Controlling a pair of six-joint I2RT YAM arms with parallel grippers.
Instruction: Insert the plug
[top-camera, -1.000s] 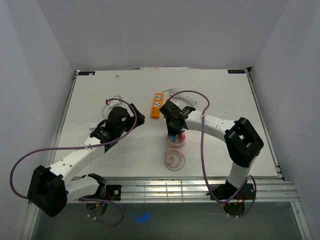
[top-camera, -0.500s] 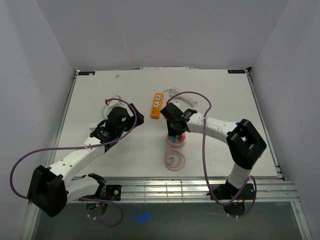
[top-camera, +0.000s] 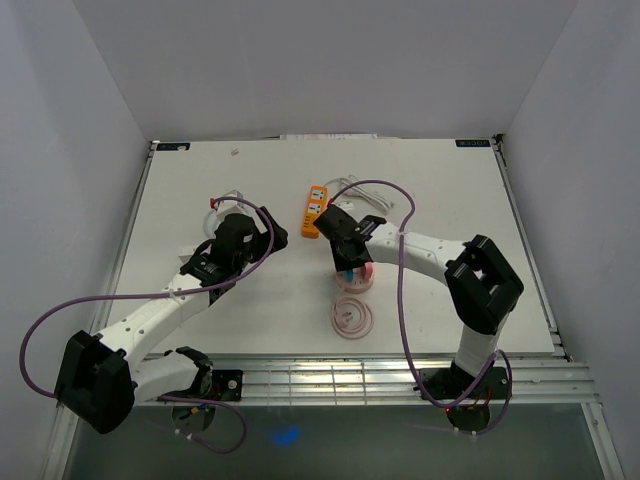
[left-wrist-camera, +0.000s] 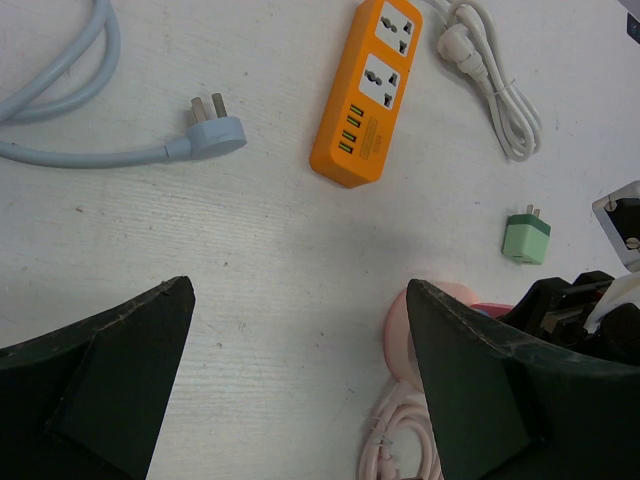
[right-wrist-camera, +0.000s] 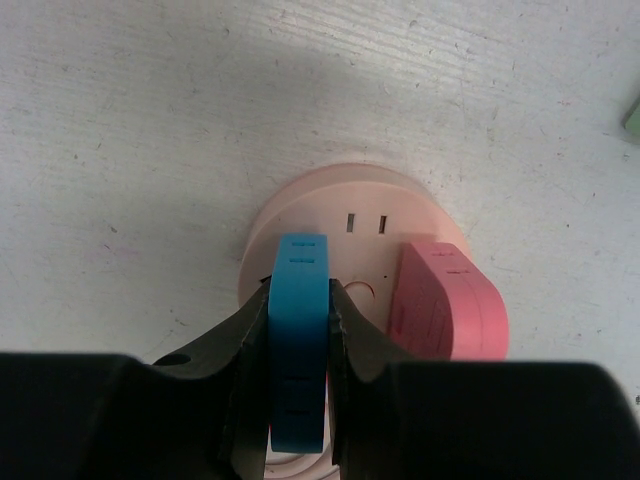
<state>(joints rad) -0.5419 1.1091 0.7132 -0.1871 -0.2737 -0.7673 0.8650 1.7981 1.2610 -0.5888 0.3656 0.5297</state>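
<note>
Insertion is in hand: right gripper (right-wrist-camera: 298, 310) clamps the blue plug (right-wrist-camera: 300, 265) over the pink socket (right-wrist-camera: 340, 195), likely needing a straight push down; left gripper (left-wrist-camera: 300, 300), left of the socket, gapes empty

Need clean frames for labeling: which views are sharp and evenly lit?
Top external: even soft light, sharp, no glare, but the blue plug is tiny. Left wrist: power strip crisp; the left tool's fingers are dark and blurred. Right wrist: plug sharp, a soft shadow on the table, the right tool nearly black.
</note>
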